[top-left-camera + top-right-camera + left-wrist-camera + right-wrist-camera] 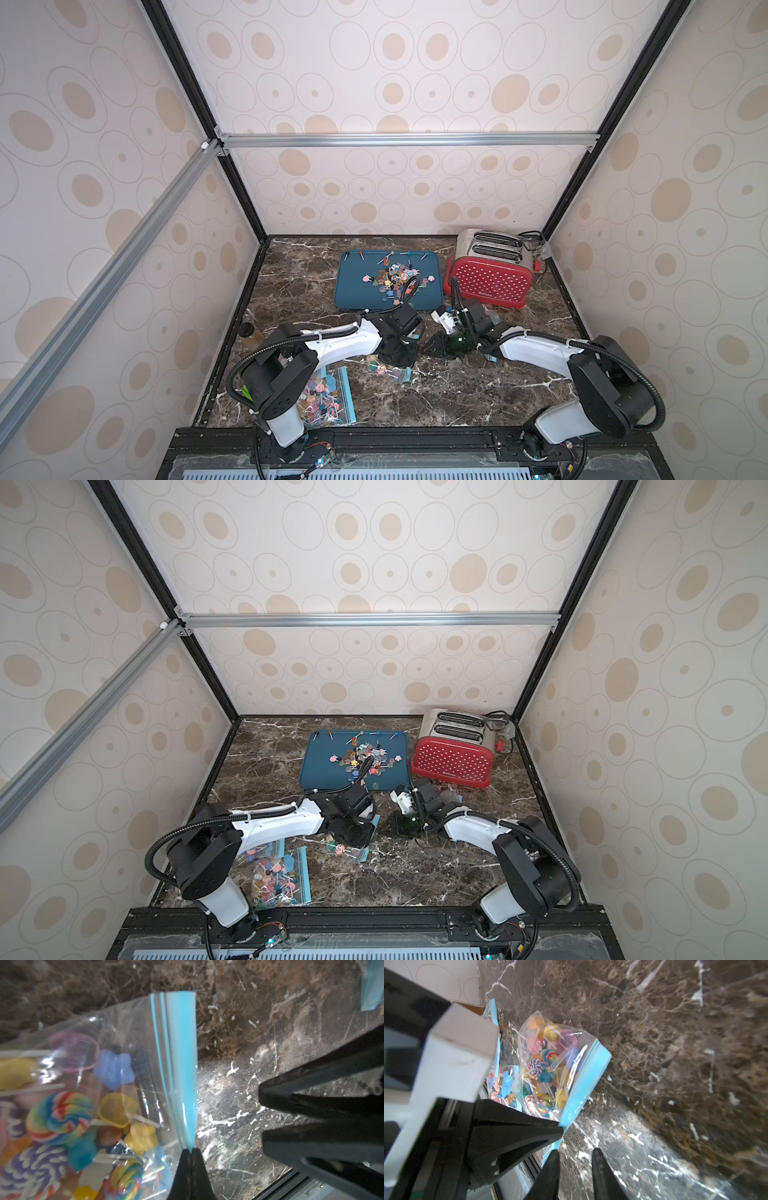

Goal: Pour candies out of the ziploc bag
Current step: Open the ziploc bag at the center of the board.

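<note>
Candies (pixel 60 1118) in ziploc bag (pixel 128 1022), L tool (pixel 190 1150) pinching it; R tool (pixel 576 1152) agape, empty.

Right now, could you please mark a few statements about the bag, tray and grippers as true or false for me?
1. The left gripper pinches the blue zip strip of the bag. True.
2. The tray is empty. False: candies lie piled on it.
3. A red toaster stands beside the tray. True.
4. The right gripper is clamped on the bag. False: its jaws stand apart with nothing between them.
</note>
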